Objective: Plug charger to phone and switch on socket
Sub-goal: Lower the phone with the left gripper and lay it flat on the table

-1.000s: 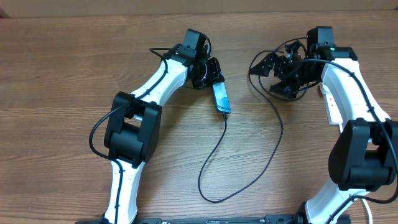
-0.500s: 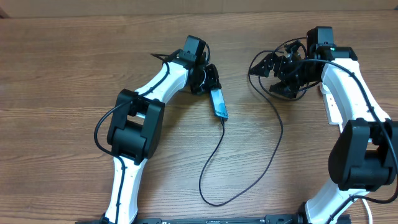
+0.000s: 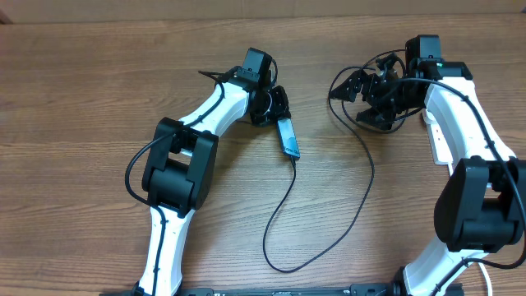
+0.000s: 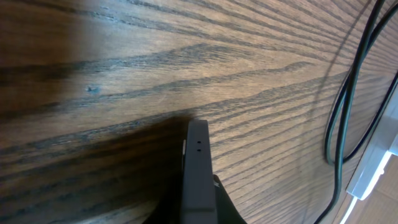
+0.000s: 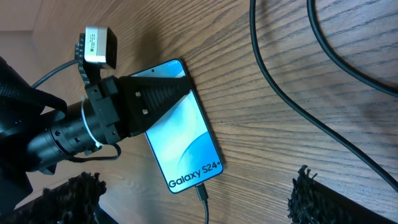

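Note:
The phone [image 3: 288, 136] lies slanted on the wooden table, its blue screen reading "Galaxy S24+" [image 5: 180, 143]. My left gripper [image 3: 277, 111] is shut on its upper end, and one black finger [image 5: 149, 102] lies over the screen. In the left wrist view the phone [image 4: 198, 174] shows edge-on between the jaws. The charger [image 3: 283, 205] has its connector tip [image 5: 200, 190] in the phone's lower end, and its black cable loops toward the front and back up to the right. My right gripper [image 3: 355, 103] stands open, apart from the phone. A white corner, seemingly the socket [image 4: 373, 171], shows at the frame's right edge.
Black cables [image 5: 292, 93] cross the table between the two arms. The right arm [image 3: 452, 115] covers the back right of the table. Bare wood [image 3: 82, 99] stretches to the left of the left arm.
My left arm has shifted a little, carrying the phone slightly left and turning it. The right arm has stayed still.

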Tool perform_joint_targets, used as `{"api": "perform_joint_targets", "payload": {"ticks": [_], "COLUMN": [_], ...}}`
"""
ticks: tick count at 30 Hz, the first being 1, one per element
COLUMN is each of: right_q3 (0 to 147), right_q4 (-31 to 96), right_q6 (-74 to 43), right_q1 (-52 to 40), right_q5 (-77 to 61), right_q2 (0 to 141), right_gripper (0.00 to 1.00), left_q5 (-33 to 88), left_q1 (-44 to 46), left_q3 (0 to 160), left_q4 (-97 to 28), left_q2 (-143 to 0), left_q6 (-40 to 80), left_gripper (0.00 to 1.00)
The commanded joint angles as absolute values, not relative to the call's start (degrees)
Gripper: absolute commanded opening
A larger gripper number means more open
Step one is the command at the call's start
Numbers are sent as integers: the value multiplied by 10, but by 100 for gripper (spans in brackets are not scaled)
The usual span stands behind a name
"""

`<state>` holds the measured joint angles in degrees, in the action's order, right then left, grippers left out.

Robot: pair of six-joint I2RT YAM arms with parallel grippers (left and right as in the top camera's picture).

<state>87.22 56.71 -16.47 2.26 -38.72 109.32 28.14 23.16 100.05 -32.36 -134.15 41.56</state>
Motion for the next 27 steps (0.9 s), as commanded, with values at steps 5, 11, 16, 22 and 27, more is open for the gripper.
{"api": "perform_joint_targets", "payload": {"ticks": [5,11,16,22,27], "right_q3": [882,882,882,882,882], "right_q4": [568,568,568,568,568], "right_q6": [-160,-160,-160,-160,-160], "right_q1": [23,23,23,23,23], "right_q5": [-386,-386,-386,-386,-386], "right_q2": [1094,1094,1094,1094,1094], "right_gripper": [100,100,100,100,100], "left_q5": [264,264,264,264,264], "left_q1": [229,229,229,229,229], "left_q3": [997,997,997,997,997], "left_q4": [-332,-332,-332,-339,-345], "left_q2": [-1340,-1340,-1340,-1340,-1340], "left_q6": [407,407,407,407,407], "left_gripper": [16,22,23,23,24]}}
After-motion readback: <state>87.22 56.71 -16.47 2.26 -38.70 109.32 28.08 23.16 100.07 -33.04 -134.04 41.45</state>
